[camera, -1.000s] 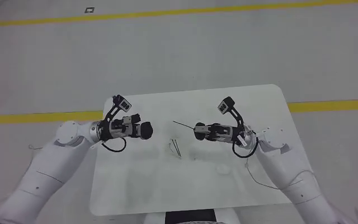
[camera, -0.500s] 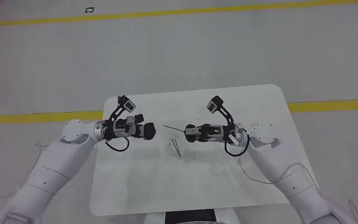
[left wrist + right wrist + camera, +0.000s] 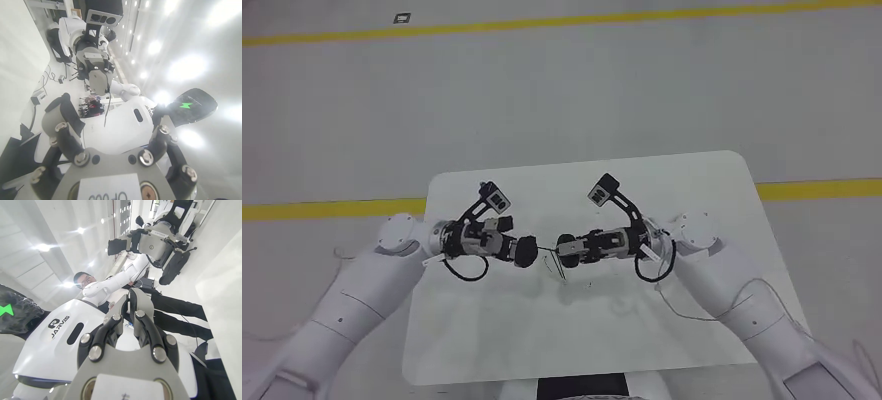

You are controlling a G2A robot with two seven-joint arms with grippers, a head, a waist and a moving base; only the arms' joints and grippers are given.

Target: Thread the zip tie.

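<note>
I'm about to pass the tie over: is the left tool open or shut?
Open: the left tool has its fingers wide apart in its wrist view, gripping nothing; the right tool pinches the zip tie.

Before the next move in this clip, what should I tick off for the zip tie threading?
1. Grip: right gripper shut on the zip tie: ok.
2. Receiver: left gripper open and empty: ok.
3. Aim: the tie's free end points toward the left gripper: ok.
4. Clearance: in the top view the two grippers are close but apart: ok.
5. Target: the tie's head and slot located: cannot tell.
</note>
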